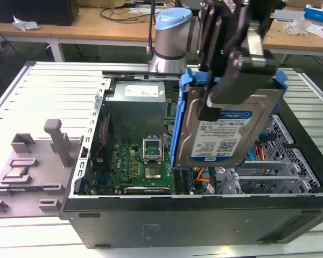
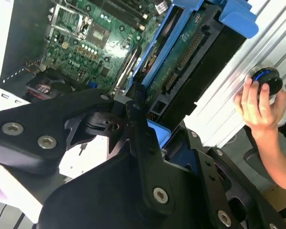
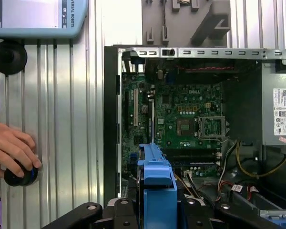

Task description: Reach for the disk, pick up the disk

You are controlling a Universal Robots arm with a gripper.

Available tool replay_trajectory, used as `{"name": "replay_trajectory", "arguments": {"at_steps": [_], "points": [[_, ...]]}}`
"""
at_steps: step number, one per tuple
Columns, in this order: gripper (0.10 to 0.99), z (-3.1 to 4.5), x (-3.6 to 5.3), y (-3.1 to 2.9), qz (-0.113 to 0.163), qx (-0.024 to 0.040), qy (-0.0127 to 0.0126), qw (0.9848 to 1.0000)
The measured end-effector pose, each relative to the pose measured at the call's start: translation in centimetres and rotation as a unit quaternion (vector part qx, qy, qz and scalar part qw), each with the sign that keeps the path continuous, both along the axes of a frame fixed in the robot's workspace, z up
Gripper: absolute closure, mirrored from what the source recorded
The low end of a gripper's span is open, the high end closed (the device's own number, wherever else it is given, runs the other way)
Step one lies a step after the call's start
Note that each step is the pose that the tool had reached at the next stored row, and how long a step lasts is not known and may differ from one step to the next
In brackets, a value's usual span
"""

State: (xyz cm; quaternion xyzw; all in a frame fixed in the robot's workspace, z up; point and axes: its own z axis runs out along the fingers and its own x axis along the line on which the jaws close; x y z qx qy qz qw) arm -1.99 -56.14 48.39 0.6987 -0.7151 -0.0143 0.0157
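We see the disk (image 1: 226, 126) lifted above the open computer case (image 1: 194, 215), clear of the drive bays, with the gripper (image 1: 242, 75) clamped on its upper end, so the fingers are closed on it and the drive hangs below the tool. In the exterior view the drive's labelled face looks toward the camera; its long axis runs steeply, leaning so the top end sits more toward the exterior view's right than the bottom end. A white-and-blue printed label (image 1: 218, 141) with barcodes covers the lower part of that face; we leave its print unread. The blue bracket (image 1: 178, 118) runs along the drive's edges, reaching up past the gripper.

In the second wrist view we see the drive's underside, a green circuit board (image 2: 183, 57) with its connector row, framed by the blue bracket (image 2: 238, 19), pointing away from the black gripper body (image 2: 133, 191). In the first wrist view the bracket's end (image 3: 156, 181) stands between the gripper's black parts, above the motherboard (image 3: 181, 119) inside the case.

Beside the case, on the ribbed metal table (image 3: 66, 119), a person's hand (image 3: 12, 148) rests on a round black knob (image 3: 21, 175); we also see that hand (image 2: 257, 107) in the second wrist view. A grey fixture block (image 1: 32, 161) sits on the table to the exterior view's left of the case.
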Motion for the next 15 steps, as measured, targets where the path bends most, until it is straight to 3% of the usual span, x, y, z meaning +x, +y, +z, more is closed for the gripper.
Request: {"name": "replay_trajectory", "arguments": {"at_steps": [9, 15], "points": [[0.722, 0.00, 3.88, 0.00, 0.000, 0.0000, 0.0000, 1.0000], [0.722, 0.00, 5.51, 0.00, 0.000, -0.0001, 0.0000, 1.0000]]}}
